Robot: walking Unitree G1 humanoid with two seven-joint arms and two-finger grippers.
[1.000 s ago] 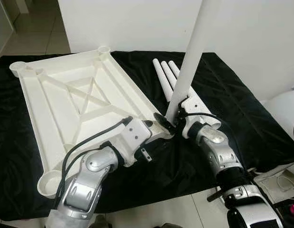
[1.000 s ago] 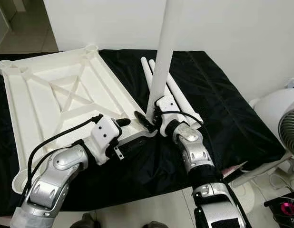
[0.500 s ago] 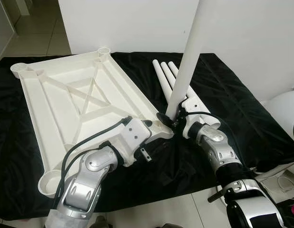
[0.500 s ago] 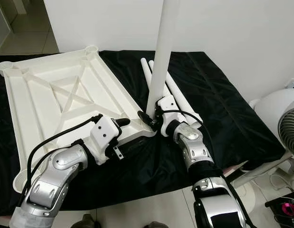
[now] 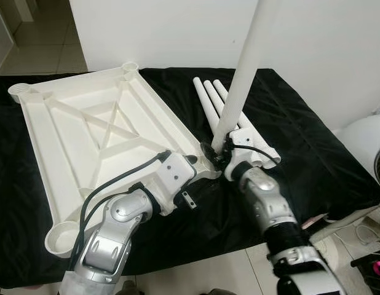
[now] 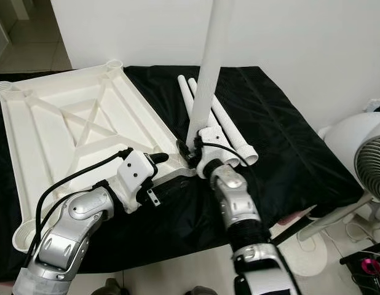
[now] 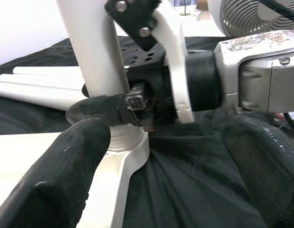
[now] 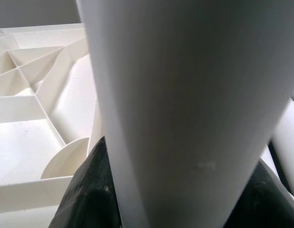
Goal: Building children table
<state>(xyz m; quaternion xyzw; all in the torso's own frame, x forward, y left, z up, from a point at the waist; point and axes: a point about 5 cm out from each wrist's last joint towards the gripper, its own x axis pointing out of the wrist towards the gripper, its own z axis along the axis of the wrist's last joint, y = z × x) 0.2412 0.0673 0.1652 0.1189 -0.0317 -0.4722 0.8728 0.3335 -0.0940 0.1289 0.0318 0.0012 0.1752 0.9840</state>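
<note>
Right gripper (image 5: 216, 151) is clenched around the base of the long white plastic tube leg (image 5: 242, 74), centre of the frame, holding it upright over the near-right corner socket (image 7: 125, 138) of the white ribbed plastic tabletop (image 5: 85, 132), which lies upside down on the black cloth (image 5: 300, 141) at left. Compared with 1 s ago the leg still leans slightly right, and its foot still sits right at the socket collar; the right forearm has swung in closer to the corner. Looks like the leg is starting to seat, so insertion of leg 1 seems underway, not finished.

Left gripper (image 7: 156, 171) rests at the tabletop's near edge beside that corner, fingers (image 7: 66, 175) spread apart and grasping nothing, 1 finger against the white rim, likely steadying it.

3 more white tube legs (image 5: 208, 101) lie side by side on the cloth, upper centre, just behind the upright leg. White fan (image 6: 362, 166) at right edge.
</note>
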